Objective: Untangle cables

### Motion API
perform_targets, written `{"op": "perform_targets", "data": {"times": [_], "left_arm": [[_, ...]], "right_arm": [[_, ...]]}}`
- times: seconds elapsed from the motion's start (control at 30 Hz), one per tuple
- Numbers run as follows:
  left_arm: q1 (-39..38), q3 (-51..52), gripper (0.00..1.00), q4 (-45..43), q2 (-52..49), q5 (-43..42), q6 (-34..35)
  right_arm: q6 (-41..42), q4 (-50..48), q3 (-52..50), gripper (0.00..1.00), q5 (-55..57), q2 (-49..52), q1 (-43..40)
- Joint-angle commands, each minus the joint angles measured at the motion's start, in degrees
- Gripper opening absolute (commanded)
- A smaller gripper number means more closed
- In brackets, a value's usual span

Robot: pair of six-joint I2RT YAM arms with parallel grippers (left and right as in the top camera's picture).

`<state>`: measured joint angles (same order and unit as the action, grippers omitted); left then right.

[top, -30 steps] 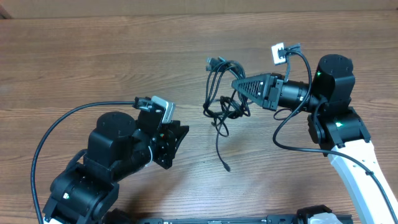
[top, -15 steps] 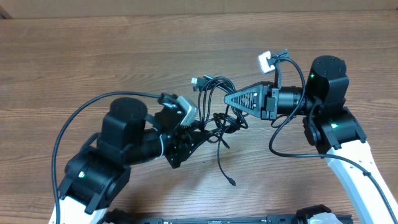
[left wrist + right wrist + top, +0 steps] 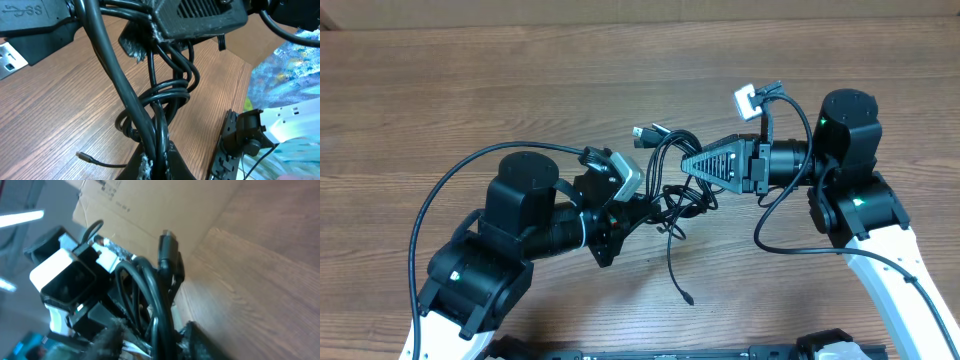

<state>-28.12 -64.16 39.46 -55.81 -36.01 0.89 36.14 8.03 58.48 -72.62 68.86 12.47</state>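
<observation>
The cables (image 3: 672, 190) are a knotted black bundle hanging between my two grippers above the wood table. Plug ends (image 3: 646, 131) stick out at the top, and one loose end (image 3: 688, 298) trails toward the front. My left gripper (image 3: 642, 207) is shut on strands at the bundle's left side; in the left wrist view the cables (image 3: 157, 107) run down between its fingers (image 3: 175, 162). My right gripper (image 3: 688, 163) is partly open around the bundle's upper right. In the right wrist view the cables (image 3: 155, 297) and a plug (image 3: 167, 247) pass between its fingers.
The wood table (image 3: 440, 90) extends all around. Thick black arm cables loop at the left (image 3: 430, 215) and right (image 3: 775, 230). A black rail (image 3: 227, 145) runs along the table's front edge. A cardboard box (image 3: 150, 205) stands behind the table.
My left arm has swung right and up from the front left to the bundle and closed on it. My right gripper has shifted left with the cables, then stayed put.
</observation>
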Motion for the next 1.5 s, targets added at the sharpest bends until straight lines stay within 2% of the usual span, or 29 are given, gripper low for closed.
{"op": "perform_targets", "data": {"times": [0.0,0.03,0.13,0.27,0.37,0.47,0.6,0.73,0.97,1.1,1.23,1.47], "left_arm": [[0.0,-0.22,0.04,-0.37,-0.11,-0.92,-0.72],[0.0,-0.22,0.04,-0.37,-0.11,-0.26,-0.68],[0.02,-0.22,0.04,-0.37,-0.04,2.62,0.46],[0.04,-0.22,0.04,-0.33,0.22,4.0,0.57],[0.04,-0.22,0.04,0.35,0.85,8.17,0.5],[0.04,-0.22,0.04,1.97,2.05,12.9,-0.79],[0.04,-0.22,0.04,2.97,3.28,13.73,-3.61],[0.04,-0.22,0.04,3.02,5.01,13.7,-4.42],[0.04,-0.22,0.04,3.08,6.27,13.14,-4.33],[0.02,-0.22,0.04,-1.05,6.27,8.61,-4.33],[-0.02,-0.22,0.04,-3.15,6.01,2.12,-4.33],[-0.02,-0.22,0.04,-6.45,6.08,0.39,-4.09]], "right_arm": [[-0.66,-0.35,0.74,0.84,-0.7,-0.59,0.22],[-0.68,-0.15,0.74,1.0,-0.33,-0.59,0.22],[-0.68,1.27,0.74,1.0,0.98,-0.59,0.22],[-1.77,11.08,0.74,1.0,11.06,-0.59,0.22],[-4.9,17.25,0.74,1.0,15.89,-0.59,0.22],[-4.94,16.98,0.74,1.0,16.06,-0.59,0.2],[-4.94,16.72,0.74,0.97,16.55,-0.59,0.2],[-4.9,18.64,0.74,1.0,23.28,-0.59,0.2],[-4.94,19.32,0.74,1.0,26.16,-0.59,0.22],[-6.47,22.12,0.74,0.99,27.63,-0.59,0.22],[-6.71,26.97,0.74,0.98,37.05,-0.59,0.22],[-17.51,37.2,0.74,0.99,44.81,-0.59,0.22]]}}
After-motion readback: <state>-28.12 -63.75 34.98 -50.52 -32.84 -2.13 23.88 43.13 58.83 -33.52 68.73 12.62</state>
